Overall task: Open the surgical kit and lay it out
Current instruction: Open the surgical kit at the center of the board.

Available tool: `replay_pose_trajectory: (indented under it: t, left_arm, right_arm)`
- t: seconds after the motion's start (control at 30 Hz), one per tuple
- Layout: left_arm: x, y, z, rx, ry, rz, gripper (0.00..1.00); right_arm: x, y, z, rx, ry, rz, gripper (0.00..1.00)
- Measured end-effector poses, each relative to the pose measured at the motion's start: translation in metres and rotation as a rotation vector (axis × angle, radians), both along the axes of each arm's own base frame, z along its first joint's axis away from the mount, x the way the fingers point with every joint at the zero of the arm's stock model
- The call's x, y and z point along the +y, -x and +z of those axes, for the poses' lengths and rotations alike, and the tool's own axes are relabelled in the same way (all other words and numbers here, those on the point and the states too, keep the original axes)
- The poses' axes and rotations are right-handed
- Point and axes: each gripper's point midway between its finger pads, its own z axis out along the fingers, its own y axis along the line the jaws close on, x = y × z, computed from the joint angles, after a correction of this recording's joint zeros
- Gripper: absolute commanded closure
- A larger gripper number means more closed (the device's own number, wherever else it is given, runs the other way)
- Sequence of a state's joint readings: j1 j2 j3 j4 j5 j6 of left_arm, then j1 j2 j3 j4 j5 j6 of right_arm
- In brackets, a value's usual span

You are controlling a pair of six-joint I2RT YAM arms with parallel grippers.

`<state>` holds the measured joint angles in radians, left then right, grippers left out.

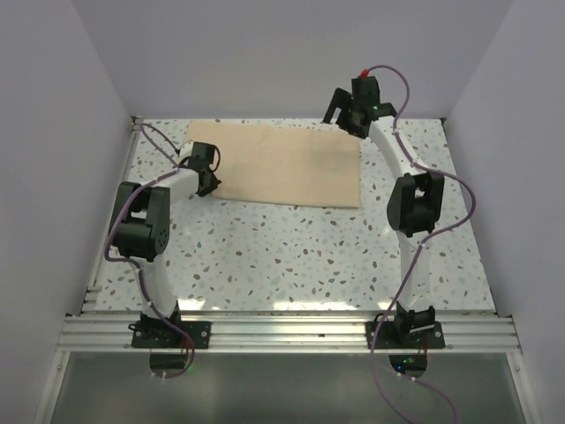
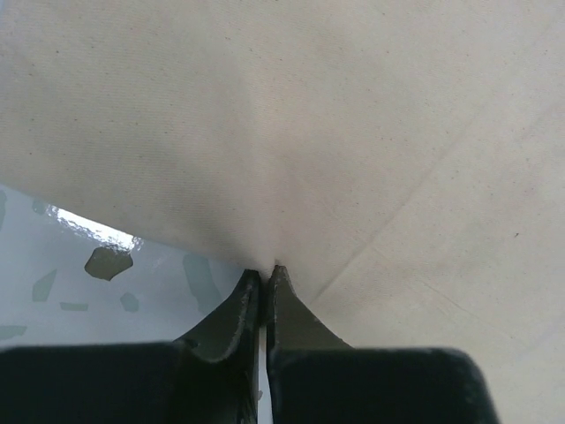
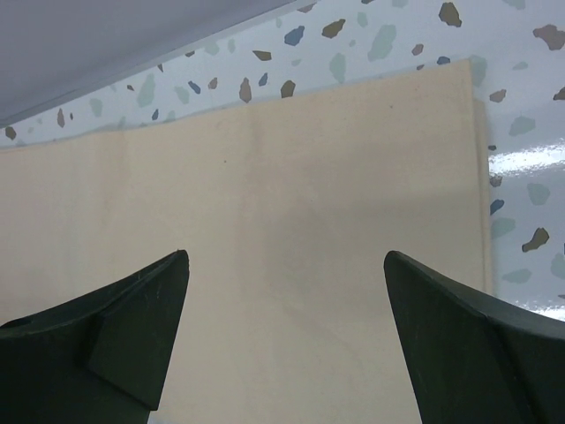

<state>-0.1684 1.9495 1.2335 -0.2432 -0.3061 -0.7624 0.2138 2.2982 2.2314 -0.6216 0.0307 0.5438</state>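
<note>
Two pincers work at one tan cloth wrap [image 1: 287, 163], which lies spread flat at the 12 o'clock part of the speckled worktop [image 1: 291, 256]. The left pincer [image 1: 209, 183] is at the 8 o'clock corner of the cloth. In the left wrist view its fingers [image 2: 234, 309] are pressed together and pinch the cloth edge, and the fabric puckers toward the tips. The right pincer [image 1: 342, 119] hangs over the 2 o'clock corner. Its dark fingers [image 3: 132, 327] are spread wide above the cloth and grip nothing.
</note>
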Motion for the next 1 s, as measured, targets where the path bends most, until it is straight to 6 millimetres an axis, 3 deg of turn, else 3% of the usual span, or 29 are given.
replay_pose_trajectory:
  t: [0.17,0.33,0.37,0.4,0.43,0.47,0.5,0.77,1.0]
  left_arm:
    - [-0.001,0.002,0.001,0.002,0.000,-0.017,1.00]
    - [-0.002,0.016,0.002,0.015,0.007,-0.044,1.00]
    - [-0.003,0.020,0.002,0.020,0.009,-0.053,0.95]
    - [-0.003,0.022,0.002,0.025,0.009,-0.063,0.66]
    - [-0.004,0.024,0.001,0.030,0.008,-0.079,0.49]
    - [-0.005,0.027,0.000,0.042,0.006,-0.096,0.22]
    - [-0.006,0.028,0.002,0.041,0.006,-0.109,0.01]
    - [-0.008,0.049,0.009,0.084,0.013,-0.159,0.01]
    - [-0.005,0.072,0.039,0.067,0.009,-0.181,0.00]
  right_arm:
    - [-0.012,-0.013,-0.005,-0.014,0.015,-0.044,0.04]
    - [-0.026,-0.024,-0.022,-0.013,0.064,-0.098,0.04]
    - [-0.029,-0.026,-0.027,-0.010,0.075,-0.107,0.04]
    - [-0.031,-0.029,-0.033,-0.006,0.082,-0.115,0.04]
    - [-0.034,-0.031,-0.040,-0.003,0.092,-0.124,0.04]
    - [-0.035,-0.034,-0.046,-0.002,0.098,-0.129,0.05]
    - [-0.037,-0.037,-0.052,0.000,0.102,-0.134,0.05]
    - [-0.059,-0.062,-0.096,-0.012,0.104,-0.187,0.08]
    - [-0.074,-0.093,-0.104,-0.100,0.070,-0.230,0.14]
